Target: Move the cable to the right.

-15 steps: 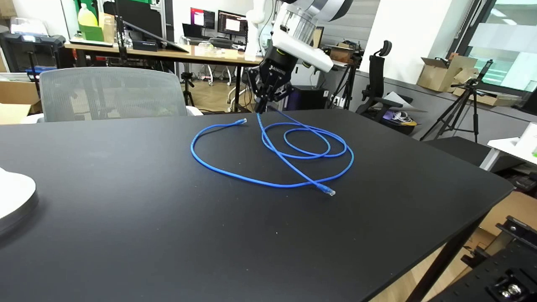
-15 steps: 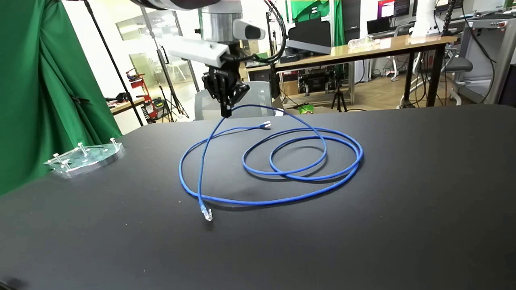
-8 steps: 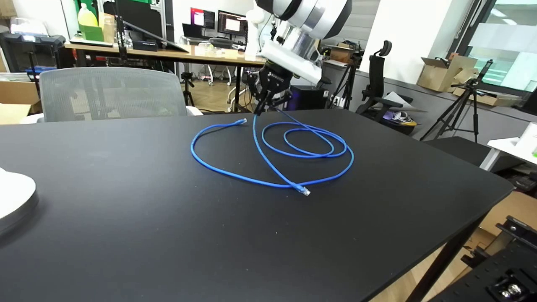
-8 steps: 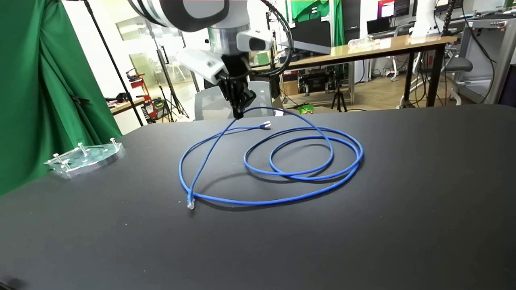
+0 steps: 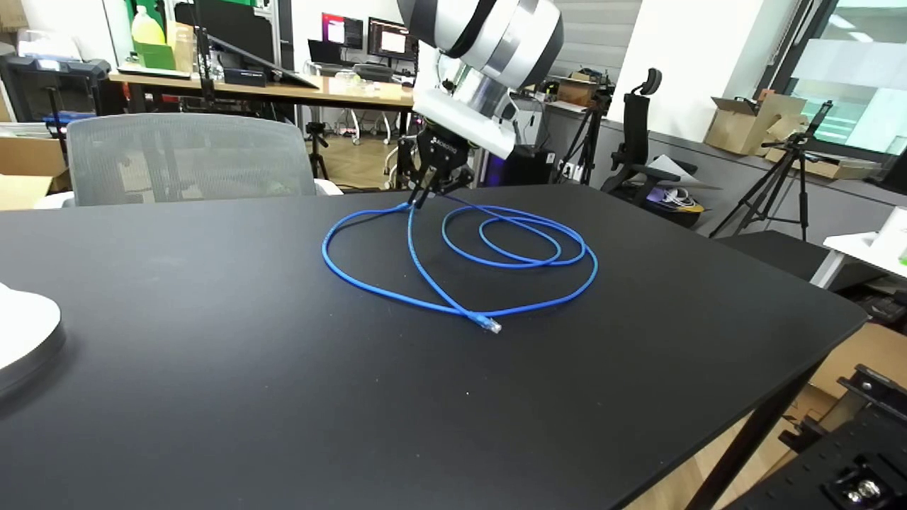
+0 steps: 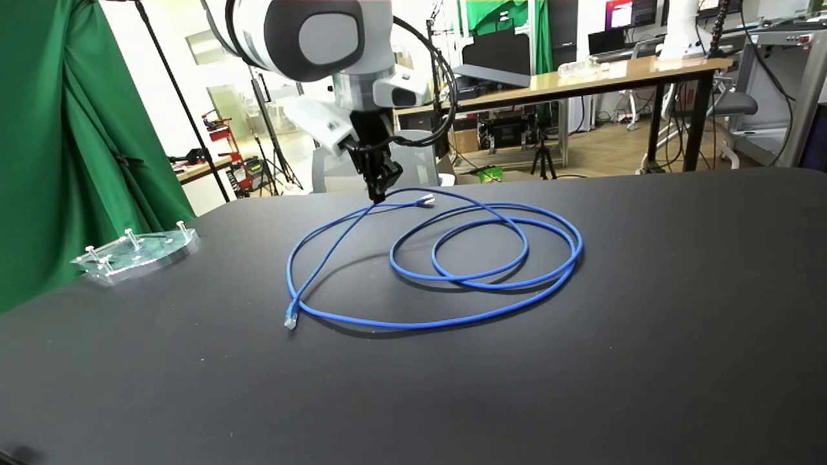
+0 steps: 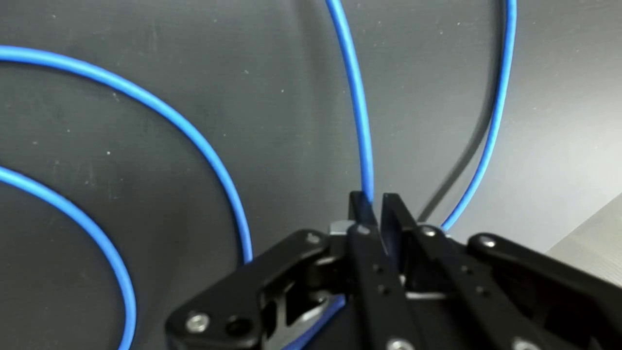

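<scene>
The bright blue cable (image 5: 473, 314) lies loosely looped on the black table in both exterior views (image 6: 413, 326). One pale connector end (image 6: 291, 320) rests at the near side; the far end (image 6: 426, 200) lies by the gripper. My gripper (image 5: 415, 205) is low over the table's far part, and it also shows in an exterior view (image 6: 376, 199). In the wrist view its fingers (image 7: 376, 197) stand slightly apart. The cable (image 7: 358, 102) runs up between them, near the left finger, with a gap to the right one. The held-up stretch still arches above the table.
A clear plate with bolts (image 6: 132, 255) sits at the table's left in an exterior view. A white rounded object (image 5: 28, 329) stands at the left edge of an exterior view. A mesh chair (image 5: 191, 163) stands behind the black table (image 5: 283, 397).
My gripper has moved lower, and to the left in an exterior view, carrying the cable's raised part. The near connector end has slid left in both exterior views. The fingers have parted slightly.
</scene>
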Action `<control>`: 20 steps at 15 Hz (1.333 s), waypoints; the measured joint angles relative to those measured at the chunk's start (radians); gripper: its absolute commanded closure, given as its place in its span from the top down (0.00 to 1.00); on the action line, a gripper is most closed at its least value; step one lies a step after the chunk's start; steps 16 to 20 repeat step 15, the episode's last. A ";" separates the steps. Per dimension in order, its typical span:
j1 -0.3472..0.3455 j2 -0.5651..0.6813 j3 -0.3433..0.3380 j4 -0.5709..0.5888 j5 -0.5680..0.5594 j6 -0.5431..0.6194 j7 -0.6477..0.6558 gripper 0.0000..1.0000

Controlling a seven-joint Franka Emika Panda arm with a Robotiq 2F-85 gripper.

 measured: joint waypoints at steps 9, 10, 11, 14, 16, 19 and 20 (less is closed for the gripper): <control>0.028 -0.030 0.007 -0.019 -0.093 -0.015 -0.007 1.00; 0.031 -0.048 0.008 -0.034 -0.124 -0.057 -0.017 1.00; 0.033 -0.068 0.009 -0.052 -0.146 -0.103 -0.033 1.00; 0.043 -0.140 0.015 -0.119 -0.195 -0.233 -0.105 1.00; 0.046 -0.163 0.016 -0.140 -0.210 -0.277 -0.133 1.00; 0.046 -0.163 0.016 -0.140 -0.210 -0.277 -0.133 1.00; 0.046 -0.163 0.016 -0.140 -0.210 -0.277 -0.133 1.00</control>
